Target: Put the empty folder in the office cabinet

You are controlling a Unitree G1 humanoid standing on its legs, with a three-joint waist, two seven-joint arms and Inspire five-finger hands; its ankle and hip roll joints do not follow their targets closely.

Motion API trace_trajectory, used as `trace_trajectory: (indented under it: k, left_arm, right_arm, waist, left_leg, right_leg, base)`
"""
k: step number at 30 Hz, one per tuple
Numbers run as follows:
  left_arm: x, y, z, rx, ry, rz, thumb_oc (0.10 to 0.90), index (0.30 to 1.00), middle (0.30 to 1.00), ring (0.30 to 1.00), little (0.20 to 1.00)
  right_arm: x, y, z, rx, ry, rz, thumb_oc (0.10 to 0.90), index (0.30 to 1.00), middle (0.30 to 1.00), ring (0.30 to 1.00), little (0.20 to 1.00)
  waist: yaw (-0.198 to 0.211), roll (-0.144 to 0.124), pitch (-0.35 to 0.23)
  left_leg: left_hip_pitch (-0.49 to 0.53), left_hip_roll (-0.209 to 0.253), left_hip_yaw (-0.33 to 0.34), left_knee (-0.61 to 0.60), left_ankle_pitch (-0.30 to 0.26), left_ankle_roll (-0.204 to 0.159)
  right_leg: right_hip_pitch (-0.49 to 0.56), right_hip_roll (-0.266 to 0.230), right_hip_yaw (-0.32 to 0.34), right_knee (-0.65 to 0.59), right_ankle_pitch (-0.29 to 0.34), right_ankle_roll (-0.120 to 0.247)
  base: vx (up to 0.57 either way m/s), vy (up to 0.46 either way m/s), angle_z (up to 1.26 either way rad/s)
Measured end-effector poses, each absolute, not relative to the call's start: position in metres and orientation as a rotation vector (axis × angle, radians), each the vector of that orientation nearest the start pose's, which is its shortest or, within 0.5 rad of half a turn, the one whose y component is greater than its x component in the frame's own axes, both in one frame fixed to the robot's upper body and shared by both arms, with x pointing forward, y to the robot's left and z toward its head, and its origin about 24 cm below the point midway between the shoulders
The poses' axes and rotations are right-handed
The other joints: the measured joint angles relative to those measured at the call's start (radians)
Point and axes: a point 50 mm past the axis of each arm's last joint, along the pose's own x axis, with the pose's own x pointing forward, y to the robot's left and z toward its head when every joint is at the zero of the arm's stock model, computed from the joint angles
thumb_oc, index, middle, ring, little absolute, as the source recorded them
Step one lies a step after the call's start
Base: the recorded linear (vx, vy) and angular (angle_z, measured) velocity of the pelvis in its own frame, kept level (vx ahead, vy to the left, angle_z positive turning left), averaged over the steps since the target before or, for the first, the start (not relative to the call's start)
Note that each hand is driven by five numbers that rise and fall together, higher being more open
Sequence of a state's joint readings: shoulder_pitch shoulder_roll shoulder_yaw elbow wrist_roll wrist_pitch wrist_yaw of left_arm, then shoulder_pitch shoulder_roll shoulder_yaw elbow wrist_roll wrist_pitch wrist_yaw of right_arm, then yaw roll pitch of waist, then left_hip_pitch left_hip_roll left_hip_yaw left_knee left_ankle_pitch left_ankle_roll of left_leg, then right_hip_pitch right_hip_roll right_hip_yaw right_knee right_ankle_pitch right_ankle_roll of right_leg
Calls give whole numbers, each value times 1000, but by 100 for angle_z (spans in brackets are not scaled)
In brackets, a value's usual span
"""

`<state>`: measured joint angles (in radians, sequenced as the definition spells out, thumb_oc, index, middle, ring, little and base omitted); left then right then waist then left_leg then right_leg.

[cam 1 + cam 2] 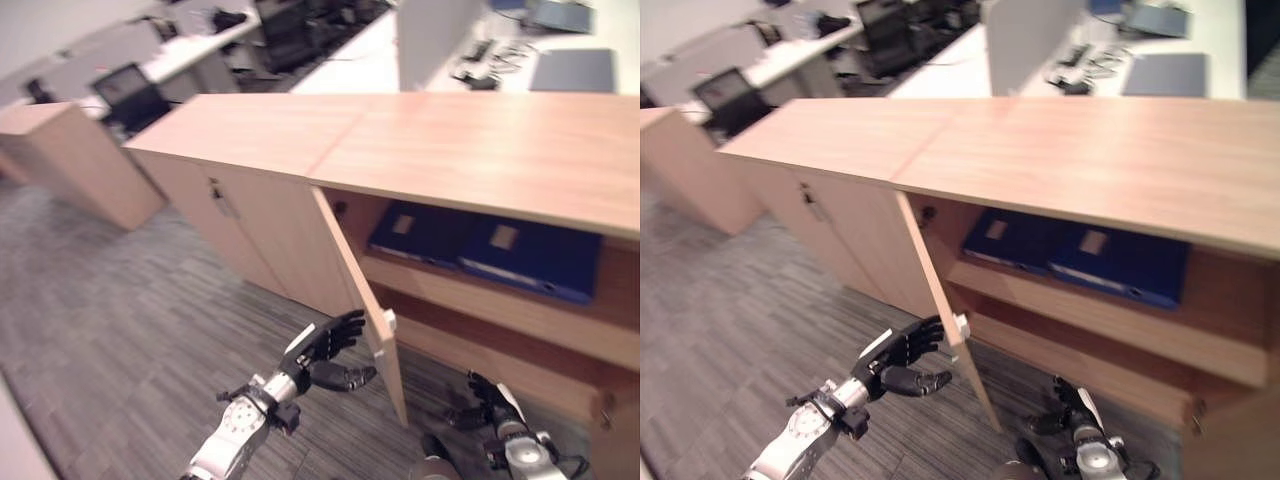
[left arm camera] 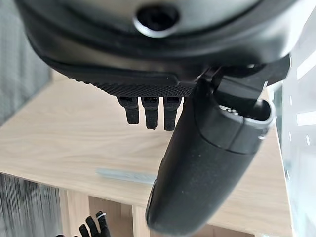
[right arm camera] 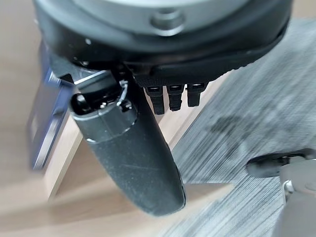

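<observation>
Now the left hand (image 1: 335,350), fingers loosely spread, holds nothing just beside the open cabinet door (image 1: 358,295); the right hand (image 1: 490,400) hangs relaxed, empty. Blue folders (image 1: 480,245) lie on the cabinet's shelf (image 1: 500,305).

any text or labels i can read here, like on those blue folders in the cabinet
No text can be read anywhere in these views.
Blue folders: each has a pale label patch on its cover, too blurred to read.
Cabinet door: plain wood, no sign or number.
Desk items beyond the cabinet top: too small and blurred to show any print.
</observation>
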<state>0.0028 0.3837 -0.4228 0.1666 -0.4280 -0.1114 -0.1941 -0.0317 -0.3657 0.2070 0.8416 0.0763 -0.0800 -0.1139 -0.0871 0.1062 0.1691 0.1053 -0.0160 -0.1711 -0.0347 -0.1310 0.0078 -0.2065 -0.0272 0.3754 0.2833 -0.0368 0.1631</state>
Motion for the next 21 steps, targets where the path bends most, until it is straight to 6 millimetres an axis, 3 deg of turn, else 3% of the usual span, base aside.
trace_trajectory:
  k: [1,2,3,4,6,7,8,9,11,12,13,15,17,19,21]
  left_arm:
    - [226,137,-8,-33,223,-493,800,900,900,900,900]
    - [230,135,-6,-27,215,-495,800,900,900,900,900]
    - [235,131,-7,-30,215,-494,800,900,900,900,900]
    - [236,125,-7,-34,214,-503,800,900,900,900,900]
    - [240,115,-6,-2,207,-548,800,900,900,900,900]
    - [246,113,-7,-5,198,-524,800,900,900,900,900]
    - [251,116,-11,1,212,-479,800,900,900,900,900]
    - [256,123,-17,31,242,-419,800,900,900,900,900]
    - [265,141,-19,57,256,-315,800,900,900,900,900]
    - [270,151,-20,68,259,-268,800,900,900,900,900]
    - [278,162,-22,95,282,-207,800,900,900,900,900]
    - [296,206,-26,219,374,-57,800,900,900,900,900]
    - [299,239,-23,259,416,41,800,900,900,900,900]
    - [300,259,-19,279,436,100,800,900,900,900,900]
    - [301,273,-14,299,449,153,800,900,900,900,900]
  right_arm:
    - [169,-240,-112,-392,775,-55,800,900,900,900,900]
    - [161,-235,-118,-385,802,-36,800,900,900,900,900]
    - [157,-235,-122,-383,827,-40,800,900,900,900,900]
    - [154,-236,-124,-385,850,-39,800,900,900,900,900]
    - [154,-236,-123,-407,851,-13,800,900,900,900,900]
    - [156,-243,-120,-436,842,-12,800,900,900,900,900]
    - [156,-242,-120,-434,841,-8,800,900,900,900,900]
    - [157,-236,-120,-433,833,16,800,900,900,900,900]
    - [159,-225,-119,-410,807,61,800,900,900,900,900]
    - [158,-218,-119,-390,800,78,800,900,900,900,900]
    - [160,-212,-119,-376,792,93,800,900,900,900,900]
    - [157,-200,-117,-339,768,128,800,900,900,900,900]
    - [156,-198,-117,-327,759,145,800,900,900,900,900]
    - [147,-200,-120,-323,783,143,800,900,900,900,900]
    - [145,-202,-120,-324,793,145,800,900,900,900,900]
  waist:
    - [10,-19,-6]
    - [0,-49,5]
    - [2,-66,15]
    - [13,-82,17]
    - [-1,-76,16]
    - [-19,-50,15]
    - [-24,-53,17]
    - [-25,-58,10]
    - [-39,-63,4]
    - [-51,-73,3]
    - [-63,-82,2]
    - [-102,-101,-7]
    - [-110,-121,-11]
    - [-126,-155,-26]
    - [-130,-171,-30]
  left_leg:
    - [7,4,-4,31,10,-13]
    - [4,-14,-2,109,36,-33]
    - [-57,-37,-13,219,30,-28]
    - [-88,-59,-47,241,13,-9]
    - [-99,-57,-50,105,37,1]
    - [-78,-23,-23,33,111,-4]
    - [-48,-15,35,13,159,0]
    - [-36,-22,81,-2,145,3]
    - [-23,-17,151,-25,147,22]
    - [-6,-19,187,-41,161,35]
    - [3,-24,204,-45,164,25]
    - [24,-18,262,-45,158,27]
    - [38,-10,315,-46,148,27]
    - [47,-8,358,-46,135,17]
    - [56,9,400,-47,134,11]
  right_leg:
    - [18,71,-23,115,-85,-23]
    - [51,94,-4,87,-112,-136]
    - [79,79,36,42,-98,-133]
    - [97,65,96,-21,-56,-134]
    - [131,34,142,-134,22,-96]
    - [140,54,168,-163,23,-75]
    - [143,50,177,-179,19,-60]
    - [145,40,195,-191,14,-53]
    - [129,37,189,-162,0,-2]
    - [133,35,181,-143,-3,-3]
    - [139,32,194,-169,10,-9]
    - [159,23,214,-226,47,-1]
    - [164,9,211,-264,73,3]
    - [148,9,182,-292,86,11]
    - [136,-7,107,-300,89,16]
  base:
    - [93,42,-129]
    - [133,103,-72]
    - [69,109,-79]
    - [147,169,-94]
    - [210,209,-105]
    - [147,162,-101]
    - [114,178,-130]
    - [63,111,-125]
    - [115,155,-106]
    - [96,136,-81]
    - [105,125,-63]
    - [121,148,-81]
    - [63,85,-87]
    - [18,43,-60]
    - [1,-28,-52]
